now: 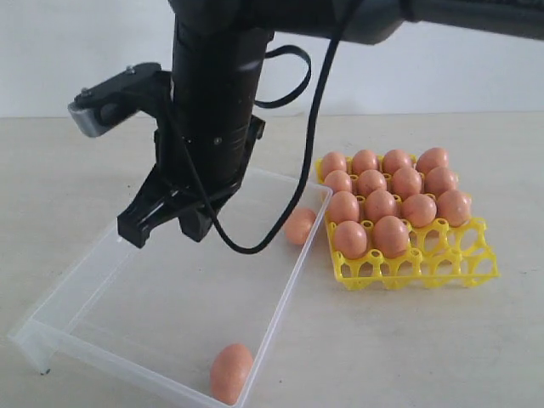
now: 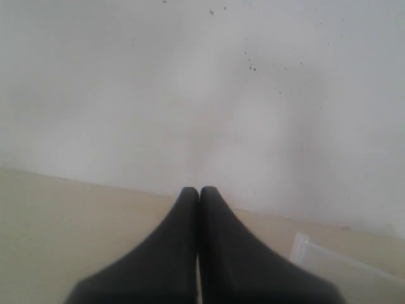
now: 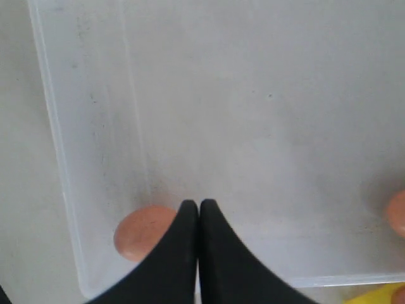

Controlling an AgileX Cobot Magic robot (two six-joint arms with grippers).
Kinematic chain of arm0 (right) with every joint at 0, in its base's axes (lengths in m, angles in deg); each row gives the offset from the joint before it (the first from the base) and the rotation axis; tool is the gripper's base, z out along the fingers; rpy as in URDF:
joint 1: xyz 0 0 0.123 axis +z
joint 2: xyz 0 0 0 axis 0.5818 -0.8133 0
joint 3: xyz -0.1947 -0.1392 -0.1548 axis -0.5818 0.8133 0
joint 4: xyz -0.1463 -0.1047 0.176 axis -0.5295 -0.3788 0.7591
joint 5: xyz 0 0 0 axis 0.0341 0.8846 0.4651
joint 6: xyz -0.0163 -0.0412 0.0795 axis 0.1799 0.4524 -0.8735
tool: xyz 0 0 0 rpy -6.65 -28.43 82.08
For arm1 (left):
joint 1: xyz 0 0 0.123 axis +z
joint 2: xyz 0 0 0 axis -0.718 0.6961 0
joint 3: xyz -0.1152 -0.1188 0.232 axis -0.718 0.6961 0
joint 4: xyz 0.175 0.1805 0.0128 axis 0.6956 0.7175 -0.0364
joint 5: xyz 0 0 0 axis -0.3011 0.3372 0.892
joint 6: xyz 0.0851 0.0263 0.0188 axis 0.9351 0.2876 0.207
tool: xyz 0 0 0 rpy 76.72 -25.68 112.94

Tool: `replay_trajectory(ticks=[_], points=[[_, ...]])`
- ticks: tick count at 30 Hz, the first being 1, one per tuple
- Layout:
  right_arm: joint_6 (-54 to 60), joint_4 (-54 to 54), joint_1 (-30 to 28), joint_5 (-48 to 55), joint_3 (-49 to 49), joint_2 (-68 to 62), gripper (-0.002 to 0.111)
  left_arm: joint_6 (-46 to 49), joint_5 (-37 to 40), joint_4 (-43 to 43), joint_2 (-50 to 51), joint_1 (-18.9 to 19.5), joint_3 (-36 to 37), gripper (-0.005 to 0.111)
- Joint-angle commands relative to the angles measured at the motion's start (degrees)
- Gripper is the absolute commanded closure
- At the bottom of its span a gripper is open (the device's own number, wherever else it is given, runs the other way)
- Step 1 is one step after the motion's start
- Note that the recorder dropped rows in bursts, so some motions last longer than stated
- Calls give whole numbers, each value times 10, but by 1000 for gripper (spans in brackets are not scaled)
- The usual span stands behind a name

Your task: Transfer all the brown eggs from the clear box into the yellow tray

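Observation:
Two brown eggs lie in the clear box [image 1: 161, 327]: one by its far right wall [image 1: 299, 226] and one in its near corner [image 1: 230, 372]. Several more brown eggs [image 1: 380, 204] fill most cups of the yellow tray [image 1: 442, 265], which stands right of the box. My right gripper [image 1: 166, 223] hangs over the middle of the box. In the right wrist view it [image 3: 199, 204] is shut and empty, with one egg [image 3: 142, 231] just beside its tips and another [image 3: 397, 213] at the frame's edge. My left gripper [image 2: 200, 190] is shut on nothing, over bare table.
The tray's front row holds empty cups [image 1: 425, 259]. A black cable [image 1: 297, 153] loops down from the right arm over the box. A corner of the clear box [image 2: 329, 263] shows in the left wrist view, and a corner of the yellow tray [image 3: 373, 296] in the right wrist view.

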Motion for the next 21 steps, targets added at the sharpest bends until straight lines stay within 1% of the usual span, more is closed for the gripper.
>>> replay_trajectory(ticks=[1,2,5,7,9,11,13,15,17,21], points=[[-4,21,-4,6,26,-35,109,-7,-4,-4,2,-1,-2,111],[-16,21,-4,6,34,-39,109,-7,-23,-8,2,-1,-2,111],[-40,23,-4,6,56,-41,109,-6,-123,-24,2,-1,-2,111],[-46,31,-4,6,65,-37,109,-5,-154,-24,2,-1,-2,111],[-46,35,-2,6,75,-35,109,-5,-136,-24,2,-1,-2,111],[-47,33,1,6,91,-31,109,-5,-85,-24,2,-1,-2,111],[-48,38,7,6,112,-28,109,-5,-17,-3,2,-1,-2,111],[-43,38,16,6,131,-28,109,-5,25,22,2,-1,-2,111],[-34,36,24,6,145,-30,109,-5,22,25,2,-1,-2,111],[-28,34,30,6,158,-30,109,-5,-39,-4,2,-1,-2,111]])
